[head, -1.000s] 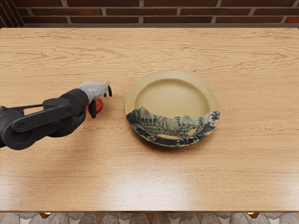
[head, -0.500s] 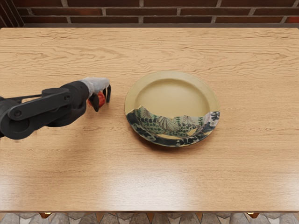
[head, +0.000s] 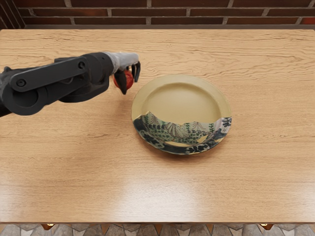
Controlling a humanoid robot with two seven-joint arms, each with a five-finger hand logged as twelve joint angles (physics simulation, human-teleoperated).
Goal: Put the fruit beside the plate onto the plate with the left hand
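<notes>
A small red fruit [head: 127, 78] is held above the table in my left hand [head: 126, 73], whose dark fingers curl around it. The hand hovers just left of the plate's far left rim, and its arm reaches in from the left edge. The plate [head: 147, 129] is round and olive-yellow with a dark patterned band along its near side; it lies right of the table's middle with nothing on it. My right arm does not show.
The wooden table [head: 157, 187] fills the view, with its front edge near the bottom. A brick wall [head: 162, 12] runs behind the table's far edge.
My left hand has lifted the red fruit off the table and carried it up and to the right, toward the plate's left rim. The plate has not moved.
</notes>
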